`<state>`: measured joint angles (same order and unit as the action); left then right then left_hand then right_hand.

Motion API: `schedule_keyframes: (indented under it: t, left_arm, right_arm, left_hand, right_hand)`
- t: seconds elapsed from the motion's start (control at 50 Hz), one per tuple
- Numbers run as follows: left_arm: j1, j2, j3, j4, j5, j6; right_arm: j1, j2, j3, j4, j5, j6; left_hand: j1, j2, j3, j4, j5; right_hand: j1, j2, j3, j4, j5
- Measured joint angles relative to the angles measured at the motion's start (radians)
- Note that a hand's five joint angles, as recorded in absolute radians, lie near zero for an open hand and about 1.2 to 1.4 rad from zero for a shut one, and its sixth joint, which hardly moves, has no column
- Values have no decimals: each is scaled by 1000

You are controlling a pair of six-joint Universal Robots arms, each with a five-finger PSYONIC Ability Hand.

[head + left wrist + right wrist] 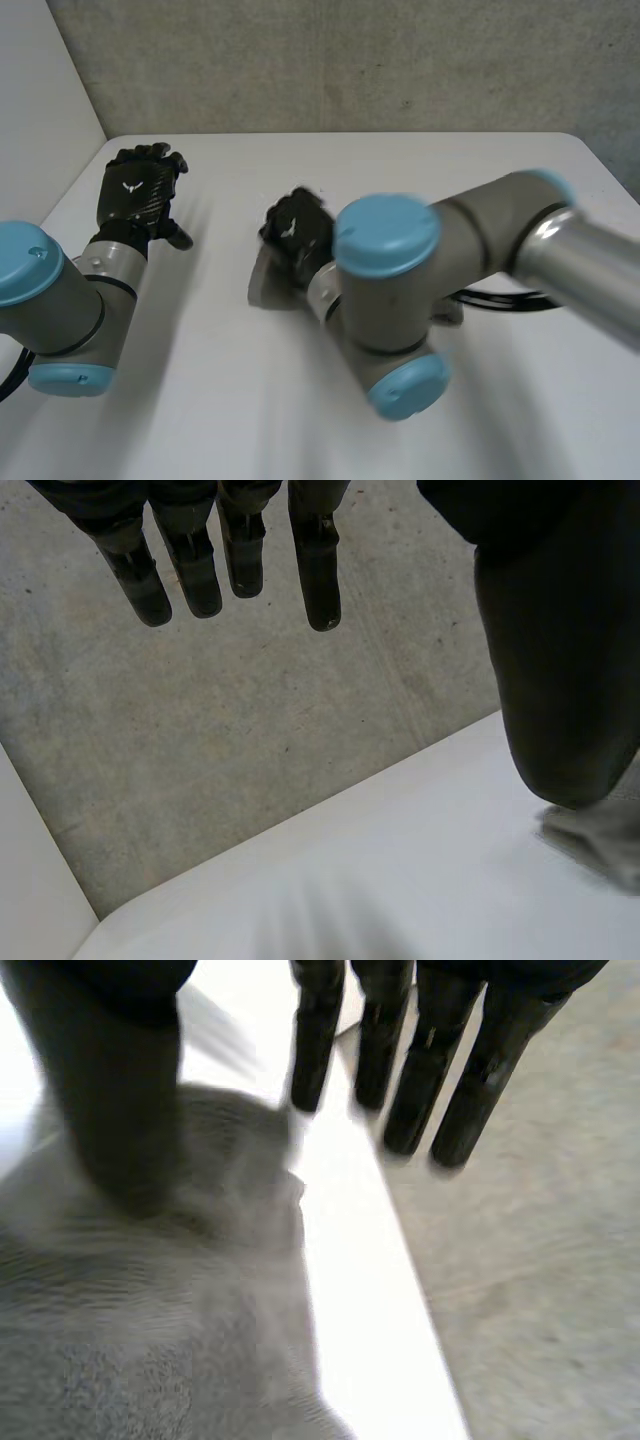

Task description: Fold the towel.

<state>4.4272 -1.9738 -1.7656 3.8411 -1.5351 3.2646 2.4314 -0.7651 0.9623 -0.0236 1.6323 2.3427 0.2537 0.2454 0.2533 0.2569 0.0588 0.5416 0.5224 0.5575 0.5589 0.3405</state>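
Note:
The grey towel (266, 285) lies bunched near the middle of the white table (420, 165), mostly hidden by my right arm. My right hand (297, 230) hovers just over its far side. In the right wrist view the towel (150, 1340) spreads under the palm; the right hand (450, 1070) has straight fingers, and the thumb stands apart above the cloth, holding nothing. My left hand (140, 190) hovers at the table's far left corner, well clear of the towel. In its own view the left hand (315, 570) has its fingers straight; a bit of towel (595, 840) lies beyond its thumb.
The table's far edge (360, 1290) runs just past the right hand's fingertips, with grey concrete wall (540, 1290) beyond. The same wall stands past the table corner at the left hand. My right arm's elbow (390, 300) looms over the table's middle.

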Motion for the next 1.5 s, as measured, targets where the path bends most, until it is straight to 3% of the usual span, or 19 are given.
schedule_keyframes:
  t: [0.04, 0.14, 0.24, 0.36, 0.44, 0.5, 0.6, 0.7, 0.86, 1.04, 1.12, 1.16, 1.2, 1.38, 1.5]
  left_arm:
    - [-1, 0, 0, 0, 0, 1]
    - [-2, -5, 0, 0, 1, 2]
    - [-5, -12, 0, 0, 2, 3]
    - [-28, -18, -1, -1, 8, 3]
    - [-48, -21, -2, -1, 10, 3]
    - [-76, -24, -4, -2, 11, 4]
    - [-101, -30, -5, -2, 11, 6]
    - [-110, -37, -5, -2, 10, 6]
    - [-110, -38, -4, -1, 8, 6]
    - [-109, -36, -5, -1, 7, 6]
    - [-109, -36, -5, -1, 7, 6]
    - [-109, -36, -6, -1, 7, 6]
    - [-109, -35, -7, -1, 7, 6]
    - [-109, -27, -21, 17, 7, 6]
    - [-111, -12, -16, 22, 3, 3]
  right_arm:
    - [10, 40, -27, 21, 33, 0]
    - [-36, 46, -33, 69, 110, 17]
    - [-132, -54, 61, 95, 115, 103]
    - [-307, -250, 324, 87, -23, 299]
    - [-391, -309, 457, 65, -114, 365]
    - [-484, -346, 606, 12, -205, 407]
    - [-554, -354, 719, -71, -251, 421]
    - [-580, -343, 756, -145, -261, 451]
    - [-582, -323, 746, -183, -297, 594]
    - [-574, -315, 759, -216, -307, 659]
    - [-571, -308, 767, -237, -303, 659]
    - [-570, -299, 770, -248, -300, 656]
    - [-569, -295, 771, -253, -295, 653]
    - [-580, -331, 793, -249, -278, 622]
    - [-647, -426, 840, -185, -327, 486]
  left_hand:
    - [0, 0, 0, 0, 0]
    - [-2, 0, 0, 0, 0]
    - [-2, 0, 0, 0, 0]
    - [-2, 0, 0, 0, 0]
    - [-2, 0, 0, 0, 0]
    - [-2, 0, 0, 0, 0]
    - [-2, 0, 0, 0, 0]
    - [-2, 0, 0, 0, 0]
    - [-2, 0, 0, 0, 0]
    - [-2, 0, 0, 0, 0]
    - [-2, 0, 0, 0, 0]
    - [-2, 0, 0, 0, 0]
    - [-1, 0, 0, 0, 0]
    - [-2, 0, 0, 0, 0]
    - [-2, 0, 0, 0, 0]
  right_hand:
    - [-262, -259, -273, -269, -266]
    - [-309, -279, -311, -302, -281]
    - [-312, -279, -311, -302, -281]
    - [-284, -272, -303, -299, -270]
    - [-250, -241, -276, -286, -219]
    - [-177, -164, -194, -196, -135]
    - [49, 70, 34, 29, 78]
    - [303, 328, 288, 283, 325]
    - [365, 382, 346, 343, 388]
    - [427, 428, 399, 397, 444]
    - [521, 527, 493, 495, 534]
    - [733, 751, 721, 724, 774]
    - [763, 769, 772, 775, 815]
    - [764, 769, 775, 779, 815]
    - [764, 769, 775, 779, 815]
